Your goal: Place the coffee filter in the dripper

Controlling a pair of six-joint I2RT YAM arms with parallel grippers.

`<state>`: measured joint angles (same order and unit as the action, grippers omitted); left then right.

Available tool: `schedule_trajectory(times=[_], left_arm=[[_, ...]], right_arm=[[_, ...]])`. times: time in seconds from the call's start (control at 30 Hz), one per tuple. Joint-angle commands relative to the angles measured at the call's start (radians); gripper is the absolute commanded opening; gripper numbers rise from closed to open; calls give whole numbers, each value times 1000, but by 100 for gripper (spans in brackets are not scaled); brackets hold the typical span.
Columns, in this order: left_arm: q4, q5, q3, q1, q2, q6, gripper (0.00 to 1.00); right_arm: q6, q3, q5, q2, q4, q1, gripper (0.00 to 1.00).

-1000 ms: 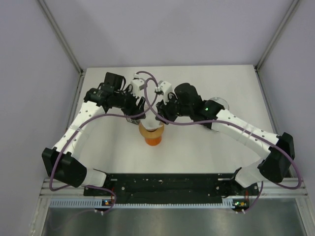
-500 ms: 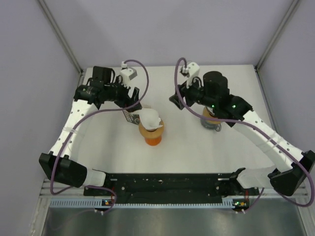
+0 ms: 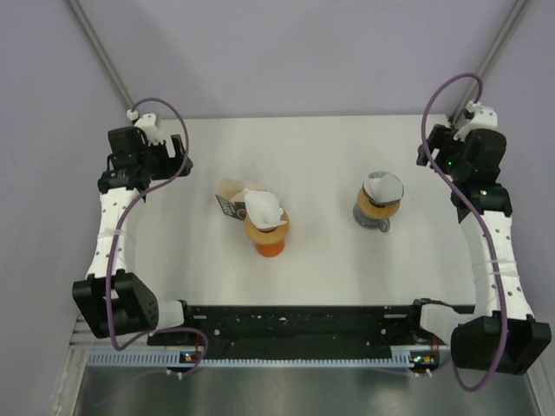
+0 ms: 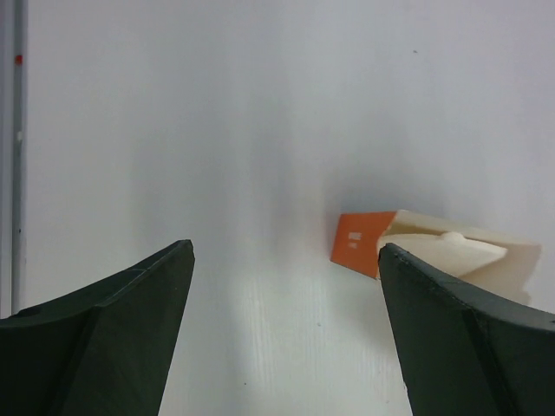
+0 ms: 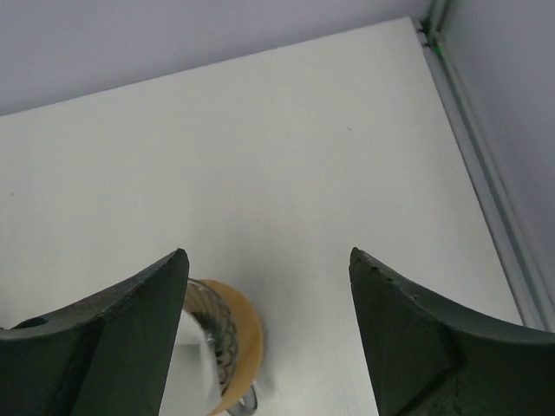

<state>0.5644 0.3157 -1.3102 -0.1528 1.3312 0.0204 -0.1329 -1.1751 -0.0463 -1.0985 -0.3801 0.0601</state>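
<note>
Left gripper (image 4: 286,250) and right gripper (image 5: 269,254) gape empty; coffee filter (image 3: 263,208) pokes up from upright dripper (image 3: 271,244).

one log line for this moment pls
stage: filter placed | coffee filter: on top of dripper, sticking up above rim | left jaws: open, empty | right jaws: open, empty

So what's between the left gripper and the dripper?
In the top view, only the small orange carton lies between the left gripper and the dripper, right beside the dripper; the rest is bare table.
</note>
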Motion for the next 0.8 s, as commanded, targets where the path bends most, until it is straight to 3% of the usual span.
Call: schedule_trajectory(times=[0.0, 0.2, 0.4, 0.77], left_arm=[[-224, -124, 112, -51, -49, 82, 93], [-432, -227, 316, -88, -60, 85, 94], [-557, -294, 443, -90, -21, 102, 97], [-672, -235, 542, -91, 68, 101, 96]], right_arm=[[-106, 113, -41, 23, 102, 170, 75], [-94, 340, 88, 71, 323, 227, 76], [-103, 454, 85, 55, 455, 227, 75], [-126, 614, 97, 31, 619, 227, 75]])
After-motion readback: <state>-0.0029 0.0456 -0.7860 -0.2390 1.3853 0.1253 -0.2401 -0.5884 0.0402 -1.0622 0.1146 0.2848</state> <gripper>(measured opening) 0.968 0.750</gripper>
